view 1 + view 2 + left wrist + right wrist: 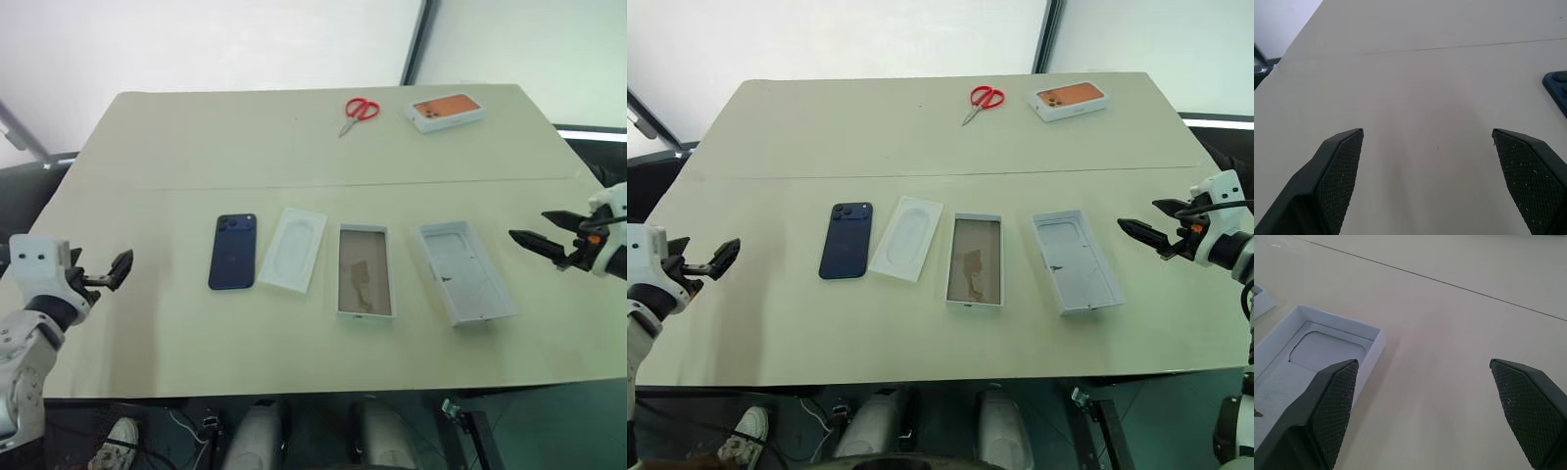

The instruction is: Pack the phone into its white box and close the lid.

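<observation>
While both tools gape empty, beige table point(294, 147), white wall point(196, 39) behind

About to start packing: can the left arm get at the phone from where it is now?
Probably yes. The left gripper is open and empty at the table's left edge, and only bare table lies between it and the phone, which lies flat at the left end of the row.

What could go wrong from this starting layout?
The tray insert lies between the phone and the white box, so carrying the phone across could knock it. The phone lies flat and glossy on the table, so the open left gripper may slip on its thin edges. The lid lies inside up and must be flipped by the open right gripper; it could land skewed.
</observation>
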Controlling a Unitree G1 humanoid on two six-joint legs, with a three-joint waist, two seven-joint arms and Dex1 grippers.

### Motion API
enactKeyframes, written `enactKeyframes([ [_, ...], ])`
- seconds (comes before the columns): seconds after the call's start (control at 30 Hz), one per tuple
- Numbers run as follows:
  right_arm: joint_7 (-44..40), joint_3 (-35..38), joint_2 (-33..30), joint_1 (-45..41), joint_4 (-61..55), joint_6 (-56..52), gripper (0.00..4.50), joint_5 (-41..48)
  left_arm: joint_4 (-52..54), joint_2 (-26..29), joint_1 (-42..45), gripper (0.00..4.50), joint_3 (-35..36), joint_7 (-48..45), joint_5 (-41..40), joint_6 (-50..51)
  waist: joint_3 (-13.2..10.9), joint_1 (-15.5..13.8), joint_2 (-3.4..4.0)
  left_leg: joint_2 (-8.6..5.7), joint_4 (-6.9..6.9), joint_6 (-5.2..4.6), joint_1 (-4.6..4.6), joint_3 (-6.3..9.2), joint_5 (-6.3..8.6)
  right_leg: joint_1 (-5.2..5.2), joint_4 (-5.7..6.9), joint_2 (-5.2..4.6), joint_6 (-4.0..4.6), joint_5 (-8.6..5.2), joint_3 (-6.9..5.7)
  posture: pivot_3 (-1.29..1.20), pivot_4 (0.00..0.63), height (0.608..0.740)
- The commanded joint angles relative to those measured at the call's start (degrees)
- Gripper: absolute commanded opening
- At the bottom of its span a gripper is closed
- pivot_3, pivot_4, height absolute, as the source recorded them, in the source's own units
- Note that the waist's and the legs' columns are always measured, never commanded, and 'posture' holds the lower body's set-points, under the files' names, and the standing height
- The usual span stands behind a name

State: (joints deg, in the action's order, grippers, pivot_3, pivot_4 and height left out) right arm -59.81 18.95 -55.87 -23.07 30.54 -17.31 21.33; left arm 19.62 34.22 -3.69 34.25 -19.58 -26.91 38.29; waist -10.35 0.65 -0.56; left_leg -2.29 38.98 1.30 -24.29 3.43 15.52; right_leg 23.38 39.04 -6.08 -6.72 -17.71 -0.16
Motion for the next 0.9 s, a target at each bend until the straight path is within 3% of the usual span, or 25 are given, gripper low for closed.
enactKeyframes([
  [0.03,-0.04,1.8,-1.03,-0.49,-2.29,0.26,4.5,0.77,2.87,0.15,0.49,4.42,0.38,0.31,-0.6,-0.24,0.0,-0.03,0.0,0.0,0.0,0.0,0.0,0.0,0.0,0.0,0.0,0.0,0.0,0.0,0.0,0.0,0.15,0.697],
  [0.53,2.13,-0.67,3.3,-1.52,-9.79,-0.92,4.5,0.91,5.52,-1.8,1.43,4.42,-1.46,1.15,-2.24,1.15,0.0,-0.03,0.0,0.0,0.01,0.0,0.0,0.01,0.0,-0.01,0.0,0.0,0.0,0.0,0.0,0.0,0.15,0.697],
  [0.9,7.47,-3.96,10.66,0.86,-30.35,-7.3,4.5,3.3,6.76,-7.04,13.17,4.42,-14.79,2.76,-6.02,7.18,0.0,-0.4,0.0,-0.05,0.07,0.18,-0.06,0.03,-0.1,0.02,0.01,0.09,-0.02,0.01,-0.01,0.0,0.15,0.697],
])
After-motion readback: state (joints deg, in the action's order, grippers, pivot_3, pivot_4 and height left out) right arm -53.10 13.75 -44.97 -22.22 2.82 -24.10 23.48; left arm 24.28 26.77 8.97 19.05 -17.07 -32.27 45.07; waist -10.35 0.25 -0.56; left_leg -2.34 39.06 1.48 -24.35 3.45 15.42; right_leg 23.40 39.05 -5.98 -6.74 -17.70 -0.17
